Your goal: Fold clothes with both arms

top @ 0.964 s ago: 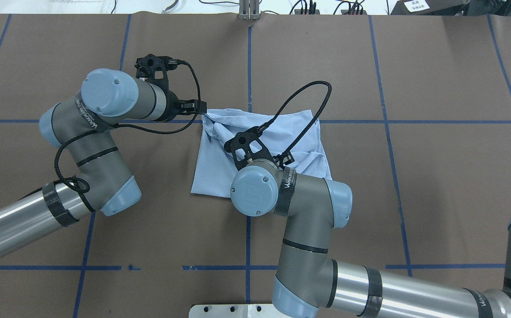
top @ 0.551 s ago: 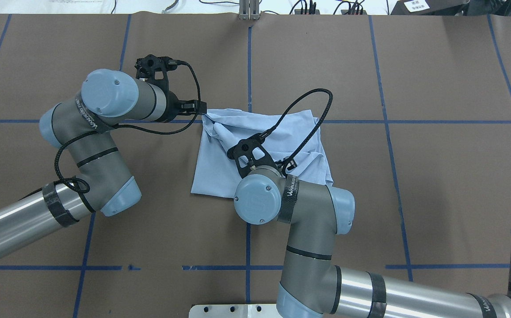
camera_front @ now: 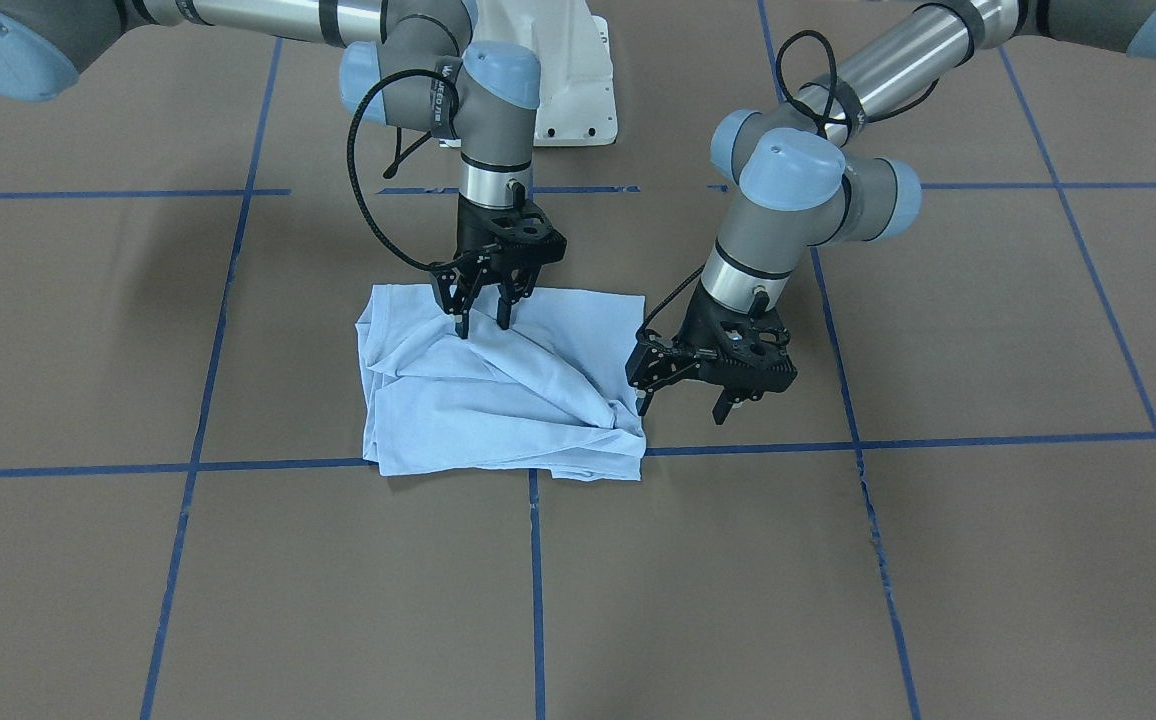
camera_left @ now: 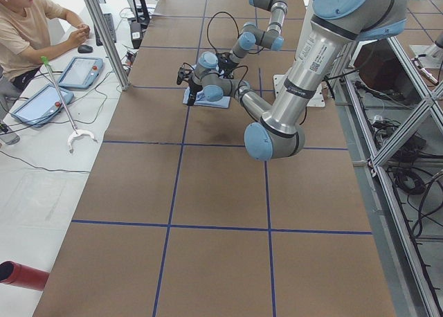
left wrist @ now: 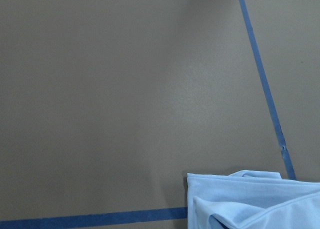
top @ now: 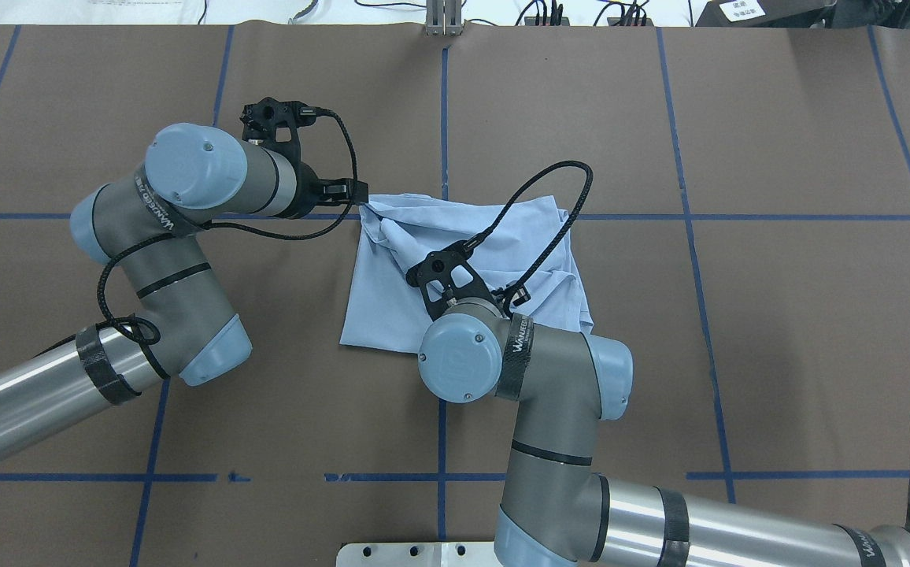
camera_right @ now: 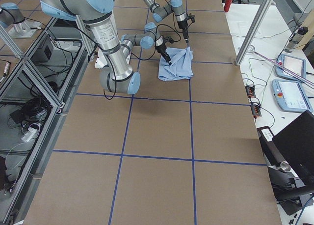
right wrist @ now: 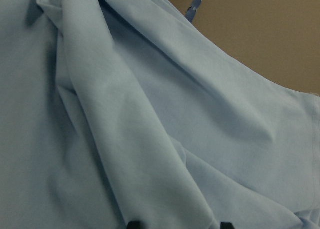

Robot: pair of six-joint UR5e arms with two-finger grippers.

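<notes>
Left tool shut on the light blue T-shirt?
No, the left tool is open at a corner of the light blue T-shirt, one finger over the brown table.

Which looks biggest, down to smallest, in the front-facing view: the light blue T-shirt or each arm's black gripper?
1. The light blue thin-fabric T-shirt, clearly largest.
2. The left arm's black two-finger gripper and the right arm's black two-finger gripper: near alike, so unranked. The left's looks slightly bigger, but it is nearer the camera, jaws wider.

T-shirt on table, under right gripper
</notes>
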